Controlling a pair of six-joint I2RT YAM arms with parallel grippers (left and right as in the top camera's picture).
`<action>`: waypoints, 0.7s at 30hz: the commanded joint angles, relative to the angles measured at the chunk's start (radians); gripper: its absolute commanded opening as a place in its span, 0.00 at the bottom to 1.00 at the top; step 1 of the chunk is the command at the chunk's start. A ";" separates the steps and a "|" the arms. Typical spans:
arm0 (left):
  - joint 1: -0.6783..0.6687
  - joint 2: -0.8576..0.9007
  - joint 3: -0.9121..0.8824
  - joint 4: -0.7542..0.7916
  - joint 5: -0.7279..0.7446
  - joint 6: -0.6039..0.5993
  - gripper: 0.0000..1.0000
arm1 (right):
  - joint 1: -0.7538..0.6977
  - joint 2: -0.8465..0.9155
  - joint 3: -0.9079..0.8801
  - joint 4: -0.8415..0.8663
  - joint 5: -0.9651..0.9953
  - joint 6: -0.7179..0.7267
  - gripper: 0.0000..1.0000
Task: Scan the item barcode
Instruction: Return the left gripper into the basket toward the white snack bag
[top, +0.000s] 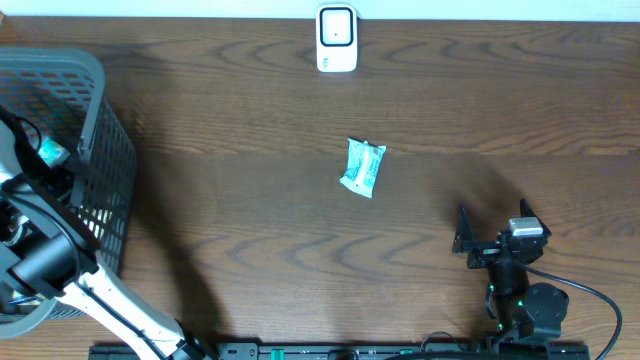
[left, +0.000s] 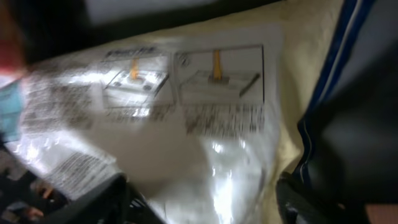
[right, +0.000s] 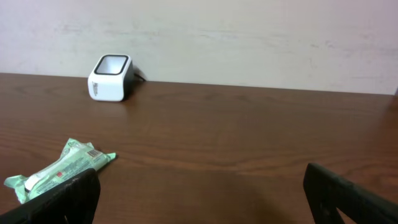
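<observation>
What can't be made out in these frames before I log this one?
- Left gripper: overhead, hidden inside the basket; left wrist view too blurred to tell whether it grips the clear-wrapped package.
- Package print: left wrist, blurred, unreadable.
- Green packet barcode: too small overhead; right wrist, its lower end sits behind a finger of the right gripper.

Setting: mock shop checkout on a test bench. Dark wood-grain table (top: 250, 120). White countertop barcode scanner (top: 337, 38) at 12 o'clock. Grey slatted shopping basket (top: 95, 75) at 9 o'clock, packaged goods (left: 186, 124) inside. Wrapped retail packet (top: 362, 166) near centre. Plain pale wall (right: 249, 37) behind the scanner.
</observation>
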 joint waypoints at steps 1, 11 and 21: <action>0.002 0.021 -0.003 0.010 -0.013 0.010 0.84 | -0.005 -0.006 -0.001 -0.005 0.003 0.014 0.99; 0.002 0.024 -0.003 0.018 -0.013 0.010 0.87 | -0.005 -0.006 -0.001 -0.005 0.003 0.014 0.99; 0.002 0.024 -0.003 0.023 -0.012 0.010 0.11 | -0.005 -0.006 -0.001 -0.005 0.003 0.014 0.99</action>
